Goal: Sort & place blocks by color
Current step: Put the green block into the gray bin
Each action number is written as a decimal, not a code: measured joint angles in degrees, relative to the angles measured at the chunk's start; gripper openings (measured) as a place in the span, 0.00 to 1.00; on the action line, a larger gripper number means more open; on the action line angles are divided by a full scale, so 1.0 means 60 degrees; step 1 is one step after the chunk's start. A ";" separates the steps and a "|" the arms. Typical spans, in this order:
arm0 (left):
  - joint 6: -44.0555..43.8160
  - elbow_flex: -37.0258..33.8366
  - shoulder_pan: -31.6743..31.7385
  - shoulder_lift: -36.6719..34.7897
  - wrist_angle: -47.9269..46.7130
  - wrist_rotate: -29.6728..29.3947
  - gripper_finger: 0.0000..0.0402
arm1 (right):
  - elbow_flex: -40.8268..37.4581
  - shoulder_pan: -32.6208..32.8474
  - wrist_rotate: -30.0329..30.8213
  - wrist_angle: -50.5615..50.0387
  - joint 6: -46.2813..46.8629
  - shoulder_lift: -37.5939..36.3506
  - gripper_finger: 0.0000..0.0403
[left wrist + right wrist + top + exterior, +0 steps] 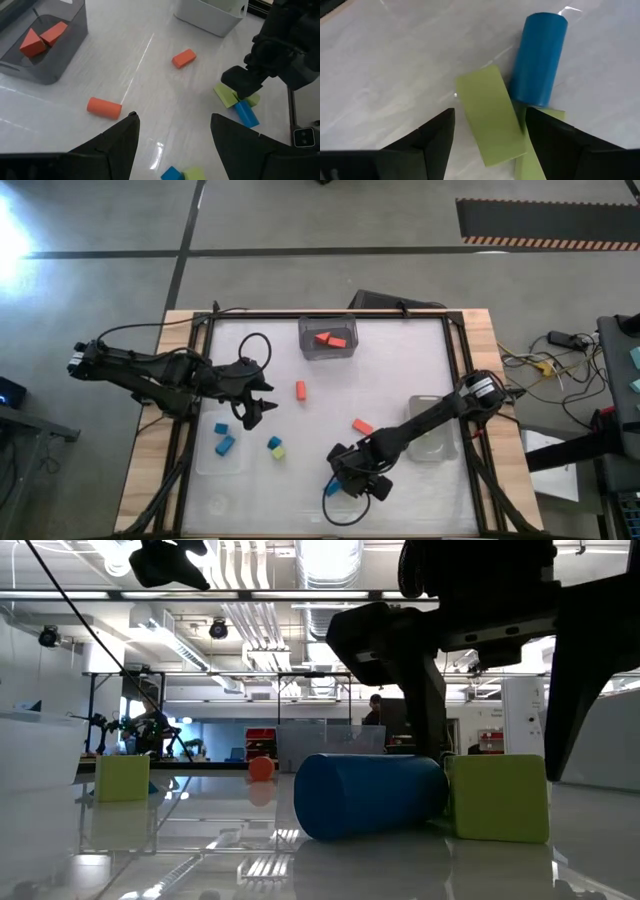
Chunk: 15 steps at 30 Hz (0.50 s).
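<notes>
My right gripper (487,137) hangs spread wide over a green block (490,120) touching a blue cylinder (538,58). My left gripper (172,135) waits, also spread, near the orange cylinder (104,107). Done: two orange blocks (330,339) binned. Remaining, in my judgement: all loose blocks on the desk (400,370).

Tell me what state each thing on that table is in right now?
Left end effector: open, hovering over the table, holding nothing.
Right end effector: open, straddling a yellow-green block.
Blue cylinder: lying on its side, against the yellow-green blocks.
Orange-red cylinder: lying loose on the table.
Orange-red block: lying loose, unsorted.
Dark bin: holds two orange-red blocks.
</notes>
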 joint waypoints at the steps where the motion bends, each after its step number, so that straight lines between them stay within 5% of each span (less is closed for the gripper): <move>1: -0.0002 0.0000 0.0000 0.0000 0.0000 0.0000 0.57 | -0.0008 -0.0007 0.0010 0.0005 0.0000 0.0000 0.58; 15: -0.0036 0.0000 0.0000 0.0000 0.0000 -0.0154 0.57 | -0.0051 -0.0068 0.0016 -0.0010 0.0255 0.0000 0.58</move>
